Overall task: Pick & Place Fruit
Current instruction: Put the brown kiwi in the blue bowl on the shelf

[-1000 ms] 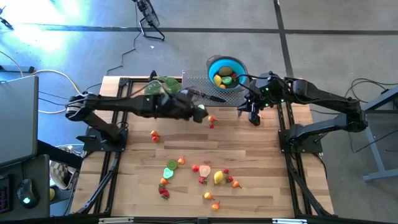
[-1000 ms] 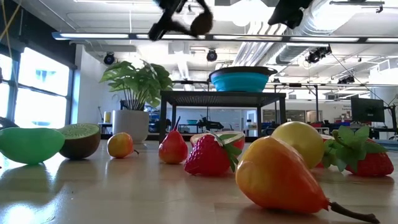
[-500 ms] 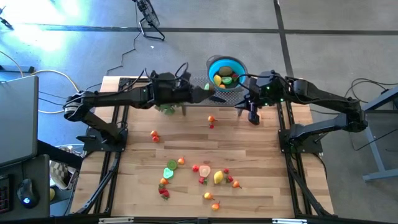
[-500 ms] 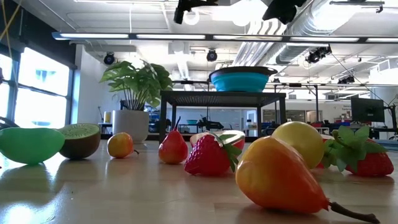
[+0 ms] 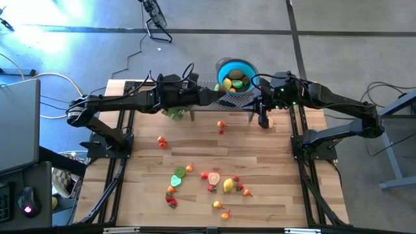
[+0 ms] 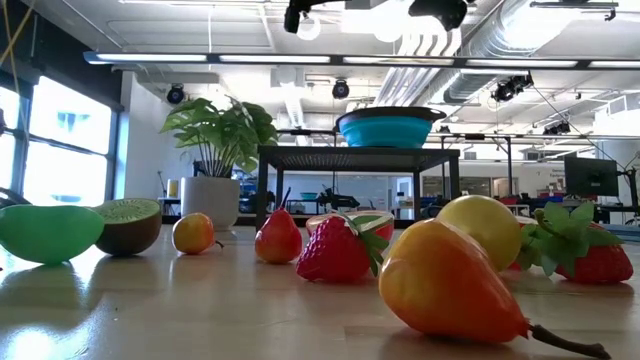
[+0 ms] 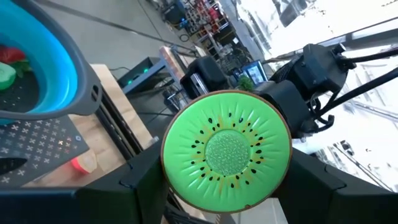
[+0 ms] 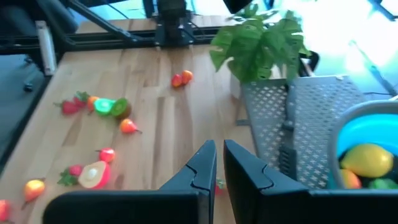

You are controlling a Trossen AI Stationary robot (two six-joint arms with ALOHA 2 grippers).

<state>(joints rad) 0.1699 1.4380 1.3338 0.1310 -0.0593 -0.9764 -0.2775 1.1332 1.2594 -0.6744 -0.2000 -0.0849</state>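
— What has the left gripper [image 7: 227,186] got?
— A kiwi half [image 7: 226,151], cut face showing, clamped between its fingers just beside the blue bowl [image 5: 235,77].
— And the right gripper [image 8: 219,168]?
— Closed on nothing, hanging near that bowl's other side. The remaining fruit [image 5: 211,182] lies scattered well away from the bowl.

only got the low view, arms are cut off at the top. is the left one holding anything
Observer: Yes, the left end effector grips a kiwi half, green cut face showing.
Operator: is it over the bowl yet
Observer: Not quite; it sits just beside the blue bowl, at its rim.
Operator: and the right one
Observer: The right end effector is shut and empty, hanging over the wooden table near the bowl.
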